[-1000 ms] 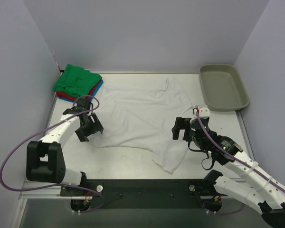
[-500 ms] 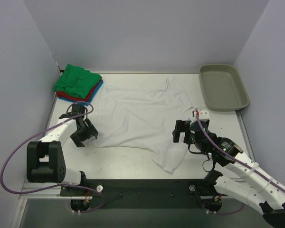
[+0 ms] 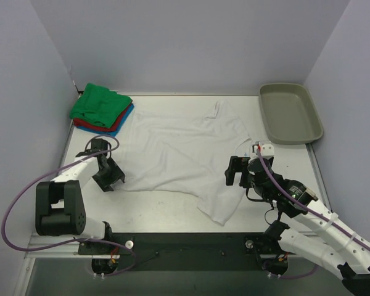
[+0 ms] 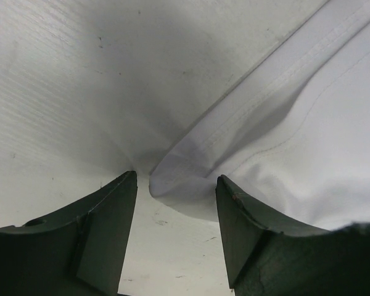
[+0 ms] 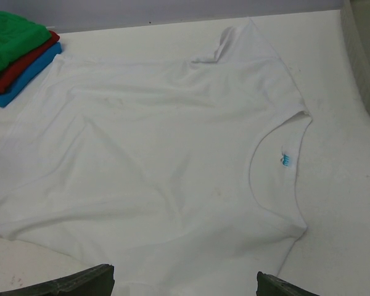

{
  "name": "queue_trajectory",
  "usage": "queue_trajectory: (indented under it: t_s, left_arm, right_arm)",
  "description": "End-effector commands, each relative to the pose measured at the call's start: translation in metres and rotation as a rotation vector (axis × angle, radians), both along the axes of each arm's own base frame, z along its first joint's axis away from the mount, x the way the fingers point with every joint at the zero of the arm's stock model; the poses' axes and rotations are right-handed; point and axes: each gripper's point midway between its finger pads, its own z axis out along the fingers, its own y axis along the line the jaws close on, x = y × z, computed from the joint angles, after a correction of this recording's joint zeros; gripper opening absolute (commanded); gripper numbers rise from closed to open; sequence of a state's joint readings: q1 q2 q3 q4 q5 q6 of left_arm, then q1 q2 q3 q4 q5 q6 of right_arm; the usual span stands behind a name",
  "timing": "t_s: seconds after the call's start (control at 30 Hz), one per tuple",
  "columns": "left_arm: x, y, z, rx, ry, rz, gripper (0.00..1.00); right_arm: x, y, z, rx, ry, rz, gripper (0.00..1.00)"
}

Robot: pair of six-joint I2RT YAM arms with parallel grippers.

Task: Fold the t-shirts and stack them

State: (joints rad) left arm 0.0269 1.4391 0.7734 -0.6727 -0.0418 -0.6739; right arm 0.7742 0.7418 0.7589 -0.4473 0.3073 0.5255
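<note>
While the table carries one big white t-shirt spread flat, collar toward my right arm and hem toward my left, I judge the folding has not really begun: this is the step of taking hold of the cloth. The grey tray sits at the far right, well apart from the work. The folded stack, green over red over blue, waits in the far left corner, just beside the white shirt's far edge.

My right gripper hangs over the near shoulder, fingers spread wide, holding nothing. My left gripper is low on the table, its fingers partly apart on either side of the hem corner, not yet pinching it.

Next, I think, my left fingers must close on that corner, catching both layers and not just the top, while my right drops to take the shoulder or sleeve.

Compared with a second ago, my left gripper has slid nearer and leftward, off the hem edge to its corner, and its fingers have narrowed. My right has barely shifted and stays wide; the shirt lies as it did.
</note>
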Motion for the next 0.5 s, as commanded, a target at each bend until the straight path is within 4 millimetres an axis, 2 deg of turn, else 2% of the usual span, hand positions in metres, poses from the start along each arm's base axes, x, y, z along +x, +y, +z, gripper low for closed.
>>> queue_trajectory:
  t_s: [0.0, 0.3, 0.47]
  left_arm:
    - [0.003, -0.007, -0.001, -0.044, -0.044, 0.015, 0.62]
    - [-0.016, -0.016, 0.001, -0.071, -0.062, 0.011, 0.62]
    - [-0.017, -0.016, 0.0, -0.07, -0.07, 0.018, 0.61]
  right_arm:
    - [-0.002, -0.006, -0.006, -0.022, 0.007, -0.022, 0.99]
    - [-0.002, -0.001, -0.014, -0.027, 0.033, -0.019, 0.98]
    - [-0.005, 0.001, -0.019, -0.024, 0.047, -0.009, 0.96]
